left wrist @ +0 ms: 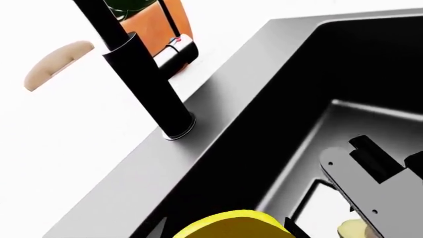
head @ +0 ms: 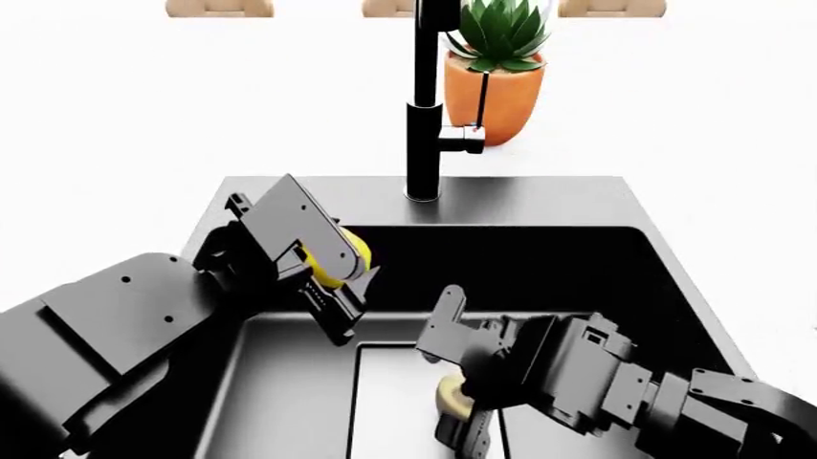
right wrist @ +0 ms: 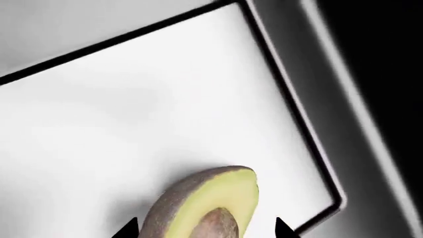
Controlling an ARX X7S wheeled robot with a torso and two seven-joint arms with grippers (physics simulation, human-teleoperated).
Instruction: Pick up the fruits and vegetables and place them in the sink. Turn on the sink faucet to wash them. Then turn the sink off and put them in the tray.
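Both arms reach into the sink (head: pixel 537 206): left claw (head: pixel 335 263) grips the lemon (head: pixel 344 256), right claw (head: pixel 450 402) clamps the avocado half (right wrist: pixel 208 206).

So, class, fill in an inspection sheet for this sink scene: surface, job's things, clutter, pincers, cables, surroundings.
Surface: white countertop around a matte-black sink.
Job's things: lemon held above the basin; avocado half held low over the pale drain plate; black faucet with side lever at the back rim. Tray: nothing seen.
Clutter: potted succulent behind the faucet.
Pincers: left pincer shut on the lemon; right pincer shut on the avocado half.
Cables: nothing seen.
Surroundings: beige shapes along the far edge, too cropped to identify.
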